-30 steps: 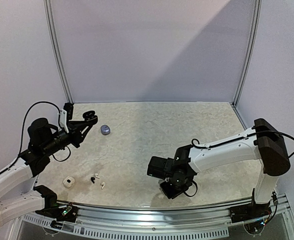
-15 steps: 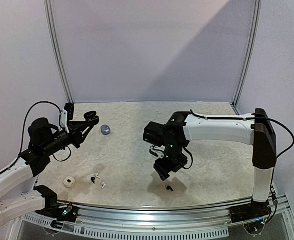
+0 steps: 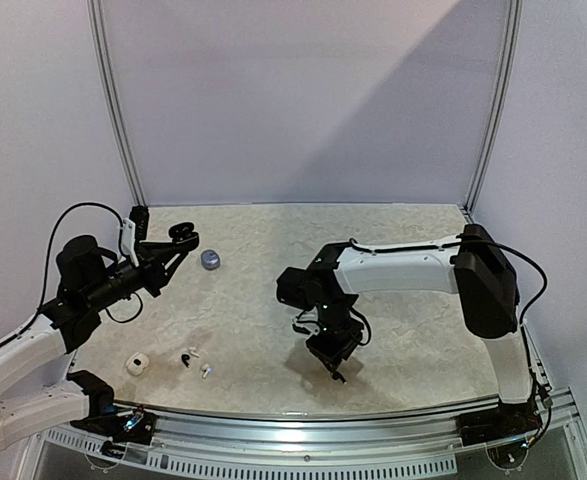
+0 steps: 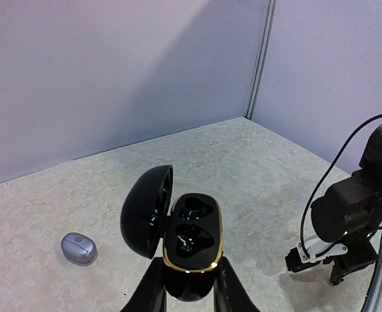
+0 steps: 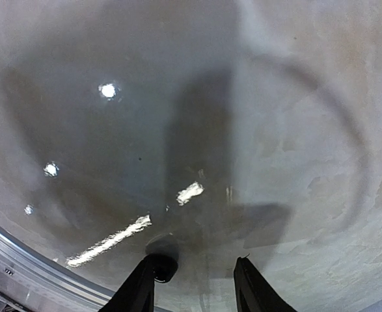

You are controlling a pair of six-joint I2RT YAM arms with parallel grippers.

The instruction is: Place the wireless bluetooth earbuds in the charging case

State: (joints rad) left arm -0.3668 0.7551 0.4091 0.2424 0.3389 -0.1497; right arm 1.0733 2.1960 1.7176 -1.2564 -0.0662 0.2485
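1. Left rear, raised above the table [image 3: 423,240]: held case [image 4: 192,237], clamped between the fingers of the left tool [image 4: 189,276].
2. Just right of that and down on the table: far case [image 3: 210,260], lying alone.
3. Left front, near the edge: near case [image 3: 137,363]; just to its right, apart from it, cluster of earbuds [image 3: 194,360].
4. Front centre, well right of the cluster: right tool [image 5: 196,270] low over the table, fingers spread, single earbud [image 5: 161,266] at one fingertip.

Pale lavender wall panels [image 3: 273,90] and slim metal posts [image 3: 115,110] enclose a beige marbled table [image 3: 423,235]. A diagonal shadow [image 3: 413,130] crosses the back panel; lights glint off the tabletop.
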